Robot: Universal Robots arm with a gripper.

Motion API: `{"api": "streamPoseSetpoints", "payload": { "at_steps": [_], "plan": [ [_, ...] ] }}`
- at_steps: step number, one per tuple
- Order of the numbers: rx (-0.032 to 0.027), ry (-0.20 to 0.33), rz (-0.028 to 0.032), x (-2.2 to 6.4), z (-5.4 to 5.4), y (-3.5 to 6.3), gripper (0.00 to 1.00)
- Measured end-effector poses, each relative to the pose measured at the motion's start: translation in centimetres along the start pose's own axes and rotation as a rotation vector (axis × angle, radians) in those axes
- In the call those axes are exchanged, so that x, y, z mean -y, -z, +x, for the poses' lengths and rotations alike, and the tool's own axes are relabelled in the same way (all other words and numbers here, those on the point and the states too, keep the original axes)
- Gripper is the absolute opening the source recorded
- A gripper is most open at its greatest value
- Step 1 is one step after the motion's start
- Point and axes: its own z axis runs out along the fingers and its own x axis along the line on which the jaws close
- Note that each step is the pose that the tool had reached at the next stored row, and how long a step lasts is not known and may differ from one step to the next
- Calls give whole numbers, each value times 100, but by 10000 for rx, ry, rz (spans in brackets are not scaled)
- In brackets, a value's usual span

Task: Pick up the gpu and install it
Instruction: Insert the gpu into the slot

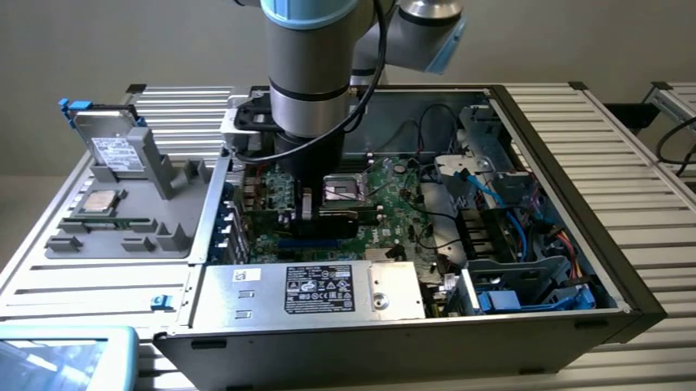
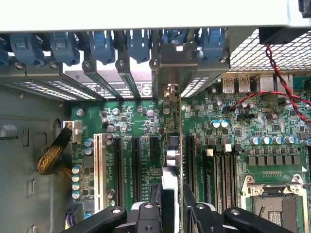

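Note:
My gripper (image 1: 308,213) reaches down inside the open computer case (image 1: 566,122), over the green motherboard (image 1: 392,208). It is shut on the gpu (image 1: 339,218), which stands on edge with its black side facing the exterior view's near side. From the wrist the gpu (image 2: 175,145) appears as a thin edge running between the black fingers (image 2: 146,213) toward the case's rear wall. Its silver end bracket (image 2: 170,68) sits among the rear slot openings. The card's lower edge lies along the black expansion slots (image 2: 136,165); whether it is seated in one I cannot tell.
A silver power supply (image 1: 315,289) with a label fills the case's near side. A drive cage with blue cables (image 1: 522,252) stands at the exterior view's right. Outside, a grey fixture (image 1: 130,220) carries a hard drive (image 1: 109,151). Red and black wires (image 2: 282,92) and the CPU socket (image 2: 277,204) lie beside the card.

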Motion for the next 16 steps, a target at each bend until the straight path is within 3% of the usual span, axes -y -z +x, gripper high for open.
{"api": "streamPoseSetpoints", "payload": {
  "at_steps": [16],
  "plan": [
    [18, 1, -22, 1, 5, -17, 28]
  ]
}}
